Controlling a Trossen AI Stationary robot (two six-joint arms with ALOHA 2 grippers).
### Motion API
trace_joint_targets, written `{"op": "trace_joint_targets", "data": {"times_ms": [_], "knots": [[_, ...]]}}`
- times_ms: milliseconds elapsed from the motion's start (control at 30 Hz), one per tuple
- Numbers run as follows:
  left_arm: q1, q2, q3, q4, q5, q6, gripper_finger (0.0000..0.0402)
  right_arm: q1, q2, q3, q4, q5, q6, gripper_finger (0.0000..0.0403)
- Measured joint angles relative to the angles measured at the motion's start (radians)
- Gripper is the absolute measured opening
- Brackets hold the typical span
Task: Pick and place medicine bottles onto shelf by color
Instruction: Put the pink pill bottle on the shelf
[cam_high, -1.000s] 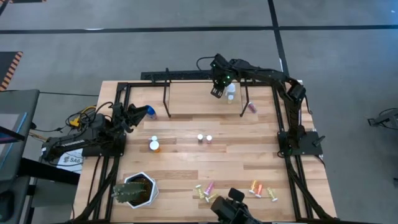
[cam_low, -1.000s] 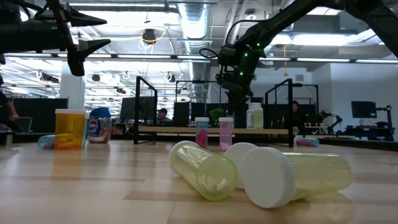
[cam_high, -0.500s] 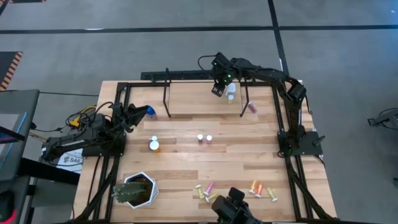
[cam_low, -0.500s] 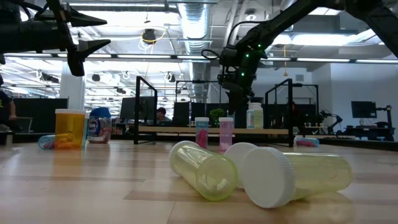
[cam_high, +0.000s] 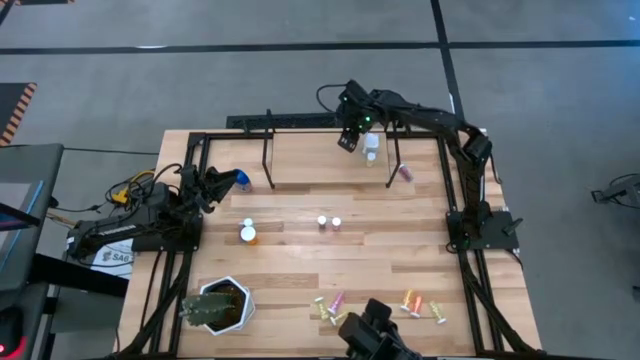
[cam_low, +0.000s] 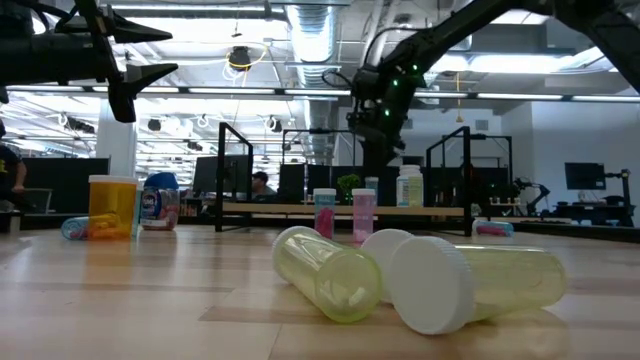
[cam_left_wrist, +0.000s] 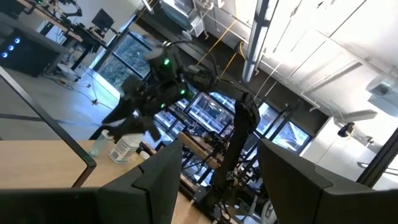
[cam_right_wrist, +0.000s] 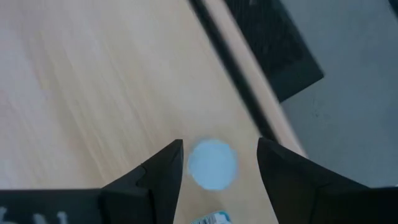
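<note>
- Farthest from the shelf (cam_low: 280, 208), at the table's front edge, lie the yellow bottles (cam_low: 330, 275), with a pink one (cam_high: 337, 300) and two orange ones (cam_high: 410, 300) among them on their sides.
- The plant (cam_high: 215, 305) stands at the front corner on my left side, also well away from the shelf.
- Midway to the shelf, two small vials (cam_high: 329, 222) stand side by side, and an orange bottle (cam_high: 247, 234) stands apart from them.
- My left gripper (cam_high: 215, 183) hangs off the shelf's left end with its fingers spread and nothing between them. The blue-lid bottle (cam_high: 240, 178) is just beside it.
- A pink bottle (cam_high: 403, 173) lies by the shelf's right upright.
- My right gripper (cam_high: 347, 140) hovers over the shelf's right part, fingers (cam_right_wrist: 163, 168) spread.
- The white bottle (cam_high: 372, 145) stands upright on the shelf. From my right wrist a small vial's cap (cam_right_wrist: 212, 163) shows below, between the fingers, and seems clear of both.
</note>
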Motion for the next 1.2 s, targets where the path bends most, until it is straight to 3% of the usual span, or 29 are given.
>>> {"op": "trace_joint_targets", "data": {"times_ms": [267,533,1067,1200], "knots": [[0.0,0.0,0.0,0.0,0.0,0.0,0.0198,0.025,-0.002,0.21,-0.173,0.001,0.033,0.0227],[0.0,0.0,0.0,0.0,0.004,-0.001,0.0198,0.22,0.0,0.26,-0.485,-0.007,0.053,0.0216],[0.0,0.0,0.0,-0.011,0.179,-0.035,0.0198,0.665,-0.001,0.238,-0.528,0.0,0.185,0.0205],[0.0,0.0,0.0,-0.011,0.215,-0.035,0.0198,0.739,-0.003,0.191,-0.452,0.059,0.222,0.0204]]}}
